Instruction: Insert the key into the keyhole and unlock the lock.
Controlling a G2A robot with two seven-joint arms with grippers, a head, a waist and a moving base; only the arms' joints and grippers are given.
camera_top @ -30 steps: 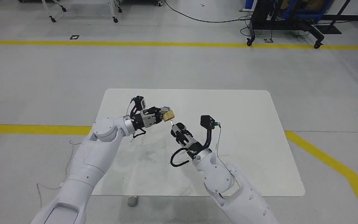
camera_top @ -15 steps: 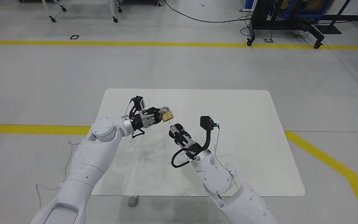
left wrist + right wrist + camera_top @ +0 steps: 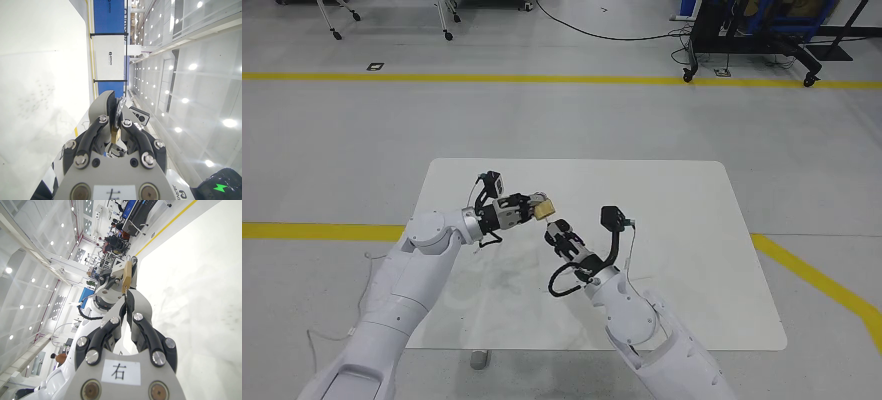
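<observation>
Top view, left gripper (image 3: 532, 209): clenched on a small brass rectangular padlock (image 3: 543, 208), above the white rectangular table (image 3: 682, 200).
Top view, padlock: projects past the tips of the left jaws, toward the right gripper (image 3: 553, 229).
Top view, right gripper: just beside the padlock, jaw tips facing it.
Left wrist view, left gripper (image 3: 118, 106): jaws clamped on the padlock (image 3: 115, 135), which is seen edge-on between them.
Left wrist view, padlock: the brass body sticks out on the far side of the jaws, toward the right gripper. A silver metal part (image 3: 120, 106) stands between the jaw tips.
Right wrist view, right gripper (image 3: 126, 294): jaws pinched tight on a thin silver metal key (image 3: 125, 292), seen edge-on between the black pads (image 3: 130, 302).
Right wrist view, key: the blade runs out past the jaw tips and meets the near end face of the padlock (image 3: 127, 273). How far it has entered cannot be told.
Right wrist view, padlock: straight ahead of the right jaws, in line with the key, and gripped from the sides by the left gripper (image 3: 127, 268). Its silver shackle (image 3: 128, 256) is at the end away from the right jaws.
</observation>
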